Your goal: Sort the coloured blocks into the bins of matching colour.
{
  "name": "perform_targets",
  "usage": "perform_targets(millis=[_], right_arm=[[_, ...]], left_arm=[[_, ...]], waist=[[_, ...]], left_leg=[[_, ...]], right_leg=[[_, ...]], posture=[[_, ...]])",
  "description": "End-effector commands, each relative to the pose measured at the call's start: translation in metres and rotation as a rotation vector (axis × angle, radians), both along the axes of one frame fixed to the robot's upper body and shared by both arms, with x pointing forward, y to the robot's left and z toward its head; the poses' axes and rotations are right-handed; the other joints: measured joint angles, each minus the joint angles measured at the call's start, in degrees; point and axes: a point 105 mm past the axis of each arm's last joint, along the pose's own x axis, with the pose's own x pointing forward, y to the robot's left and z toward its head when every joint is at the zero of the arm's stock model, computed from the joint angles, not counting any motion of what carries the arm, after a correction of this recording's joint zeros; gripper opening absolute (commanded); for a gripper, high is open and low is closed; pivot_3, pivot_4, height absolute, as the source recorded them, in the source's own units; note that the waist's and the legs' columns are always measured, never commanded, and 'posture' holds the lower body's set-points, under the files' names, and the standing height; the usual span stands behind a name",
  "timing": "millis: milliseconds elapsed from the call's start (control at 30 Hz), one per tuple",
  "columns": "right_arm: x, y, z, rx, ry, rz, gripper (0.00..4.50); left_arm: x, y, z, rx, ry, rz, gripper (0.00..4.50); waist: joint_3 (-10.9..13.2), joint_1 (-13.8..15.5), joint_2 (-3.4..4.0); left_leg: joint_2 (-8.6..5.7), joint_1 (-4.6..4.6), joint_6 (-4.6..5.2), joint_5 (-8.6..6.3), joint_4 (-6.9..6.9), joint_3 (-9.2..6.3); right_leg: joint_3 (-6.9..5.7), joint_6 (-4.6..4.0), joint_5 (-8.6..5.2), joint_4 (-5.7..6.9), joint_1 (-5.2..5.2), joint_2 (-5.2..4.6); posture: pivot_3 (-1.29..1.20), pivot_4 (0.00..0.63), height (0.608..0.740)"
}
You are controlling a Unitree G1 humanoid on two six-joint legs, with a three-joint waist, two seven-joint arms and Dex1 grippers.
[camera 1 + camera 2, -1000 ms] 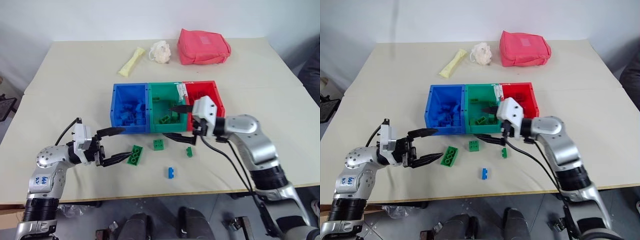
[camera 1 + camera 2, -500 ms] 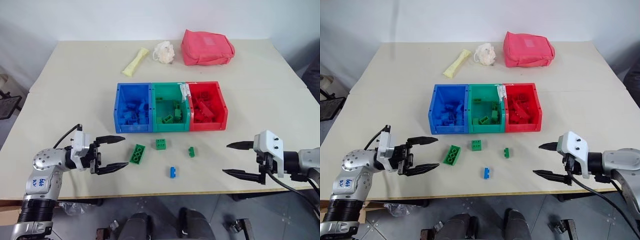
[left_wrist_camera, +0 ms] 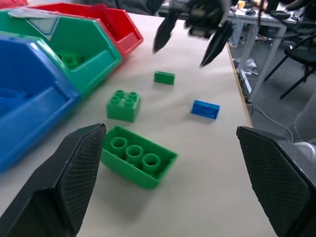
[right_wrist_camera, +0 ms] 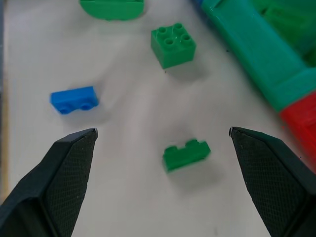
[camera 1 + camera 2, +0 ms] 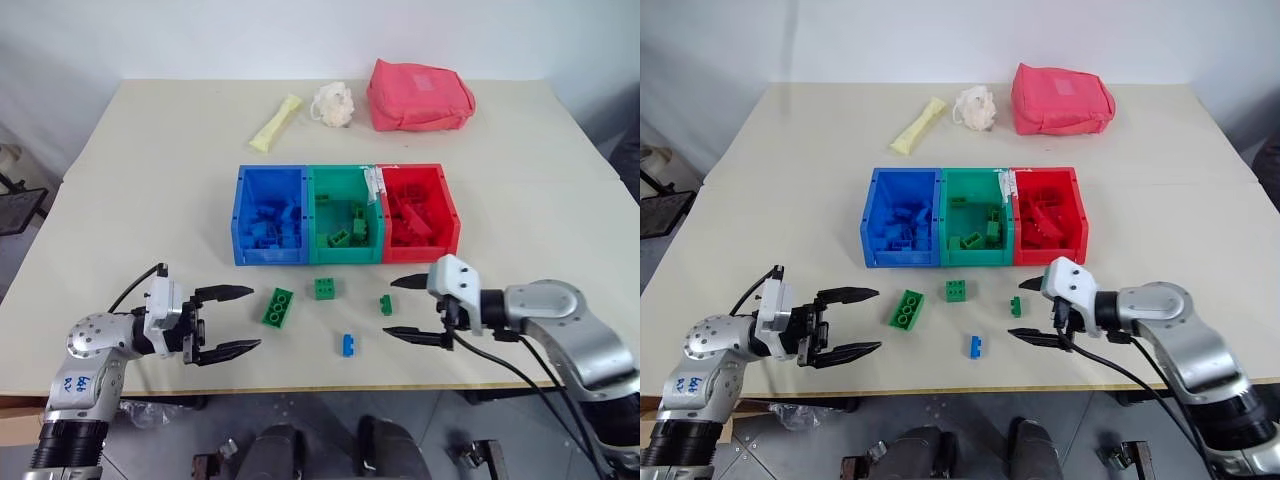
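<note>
Three joined bins stand mid-table: blue (image 5: 268, 255), green (image 5: 345, 253) and red (image 5: 422, 250), each with bricks inside. In front of them four blocks lie loose: a long green one (image 5: 277, 307), a square green one (image 5: 325, 288), a small green one (image 5: 385, 305) and a small blue one (image 5: 347, 345). My left gripper (image 5: 255, 318) is open just left of the long green block (image 3: 138, 158), apart from it. My right gripper (image 4: 162, 130) is open and low over the table, its fingertips on either side of the small green block (image 4: 186, 154) without touching it.
At the far side of the table lie a pink pouch (image 5: 420, 95), a white fluffy ball (image 5: 333, 103) and a yellow packet (image 5: 275, 122). The table's front edge runs just below both grippers.
My right gripper left the front of the green and red bins, swung out right and down, then came in left to the small green block. The left gripper drew back slightly.
</note>
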Motion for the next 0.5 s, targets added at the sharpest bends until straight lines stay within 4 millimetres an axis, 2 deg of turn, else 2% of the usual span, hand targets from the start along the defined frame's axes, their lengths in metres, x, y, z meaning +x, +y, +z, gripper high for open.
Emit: perform_targets(millis=[33, 67, 167, 400, 500], right_arm=[[0.006, 0.0, -0.001, -0.011, -0.031, 0.004, 4.47], [0.008, 0.0, -0.006, -0.017, -0.021, 0.003, 4.47], [0.011, 0.004, -0.012, -0.016, -0.011, 0.027, 3.86], [0.018, 0.002, -0.008, -0.004, -0.028, 0.01, 1.51], [0.02, 0.002, 0.0, 0.002, -0.058, 0.004, 1.39]], left_arm=[[-0.007, -0.002, 0.01, -0.016, -0.038, 0.0, 4.5], [-0.009, -0.002, 0.01, -0.015, -0.036, 0.002, 4.5], [-0.01, -0.002, 0.01, -0.017, -0.035, 0.012, 4.5], [-0.01, -0.001, 0.011, -0.016, -0.036, 0.022, 4.5], [-0.008, 0.0, 0.011, -0.017, -0.036, 0.025, 4.5]], waist=[[0.0, 0.1, 0.01], [0.0, 0.1, 0.01], [0.0, 0.0, 0.01], [0.0, 0.0, 0.01], [0.0, 0.0, 0.01]], left_leg=[[0.0, -0.01, 0.0, 0.0, 0.0, 0.0], [-0.01, -0.02, 0.0, 0.0, 0.0, -0.01], [-0.02, -0.01, 0.0, 0.0, 0.01, 0.04], [-0.01, 0.01, 0.0, 0.0, 0.01, 0.05], [-0.01, 0.0, 0.0, 0.0, 0.01, 0.05]], right_leg=[[0.0, 0.0, 0.0, 0.0, 0.0, 0.02], [-0.01, 0.0, 0.0, 0.0, 0.01, 0.03], [-0.05, 0.0, 0.0, -0.01, 0.01, 0.06], [-0.08, 0.0, 0.0, 0.02, 0.0, 0.11], [-0.08, 0.0, 0.0, 0.02, 0.0, 0.1]], posture=[[0.0, 0.15, 0.74], [0.0, 0.15, 0.74], [0.0, 0.15, 0.74], [0.0, 0.15, 0.74], [0.0, 0.15, 0.74]])
